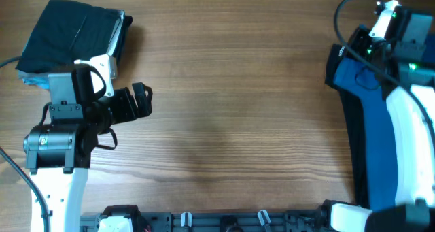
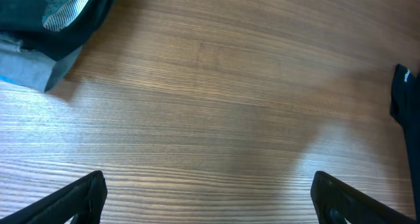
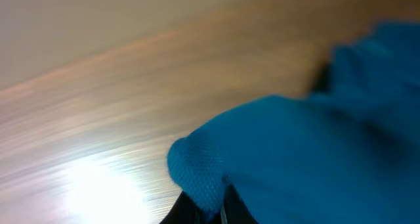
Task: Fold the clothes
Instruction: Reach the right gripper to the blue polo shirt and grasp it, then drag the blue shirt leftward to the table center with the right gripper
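A folded dark stack (image 1: 71, 35) is lying at the table's (image 1: 238, 109) far-left corner. The left gripper (image 1: 141, 99) is hovering, jaws spread, over its left side. The blue polo shirt (image 1: 372, 133) is lying along its right edge.

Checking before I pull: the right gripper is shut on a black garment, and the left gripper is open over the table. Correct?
Not quite: the right gripper is shut on the blue shirt, not a black garment; the right wrist view shows it. The left gripper is open over the table.
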You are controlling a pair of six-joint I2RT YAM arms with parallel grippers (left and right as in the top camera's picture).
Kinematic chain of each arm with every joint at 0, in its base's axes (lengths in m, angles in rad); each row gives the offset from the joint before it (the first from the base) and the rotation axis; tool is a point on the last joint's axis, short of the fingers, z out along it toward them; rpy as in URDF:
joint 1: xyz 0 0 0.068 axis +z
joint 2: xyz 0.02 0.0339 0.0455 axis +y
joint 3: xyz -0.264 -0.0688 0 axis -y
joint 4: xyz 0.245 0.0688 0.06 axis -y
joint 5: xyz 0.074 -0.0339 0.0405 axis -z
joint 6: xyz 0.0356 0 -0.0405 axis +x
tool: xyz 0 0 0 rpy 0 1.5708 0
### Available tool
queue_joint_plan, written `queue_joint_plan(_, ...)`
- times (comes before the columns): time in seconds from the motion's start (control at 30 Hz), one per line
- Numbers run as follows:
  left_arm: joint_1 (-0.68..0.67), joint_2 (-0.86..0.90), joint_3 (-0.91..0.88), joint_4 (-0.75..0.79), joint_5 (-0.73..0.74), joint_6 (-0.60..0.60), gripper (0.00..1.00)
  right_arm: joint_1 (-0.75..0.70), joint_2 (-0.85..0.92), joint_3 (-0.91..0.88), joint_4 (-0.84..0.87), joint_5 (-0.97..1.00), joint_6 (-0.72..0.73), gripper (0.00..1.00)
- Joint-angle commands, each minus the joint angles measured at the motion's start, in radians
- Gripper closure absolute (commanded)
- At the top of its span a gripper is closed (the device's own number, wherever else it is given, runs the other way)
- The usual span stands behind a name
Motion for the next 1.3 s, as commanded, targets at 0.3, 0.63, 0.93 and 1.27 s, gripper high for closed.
queue_joint_plan(0.3, 0.043, -0.13, 0.096, 0.097, -0.036, -0.001, 0.0, 1.059, -0.002, 0.022, -0.034, -0.207, -0.073, 0.54)
queue_joint_plan(0.63, 0.007, -0.048, 0.096, 0.119, 0.127, 0.077, 0.03, 0.824, -0.2, 0.024, -0.201, 0.254, 0.222, 0.24)
queue_joint_plan(0.93, -0.34, 0.452, 0.096, 0.234, 0.154, 0.286, 0.63, 0.36, -0.315, 0.023, -0.319, 0.123, 0.356, 0.26)
queue_joint_plan(1.27, -0.556, 0.958, 0.096, 0.624, 0.157, 0.291, 0.96, 0.317, -0.223, 0.014, -0.417, 0.069, 0.343, 0.26)
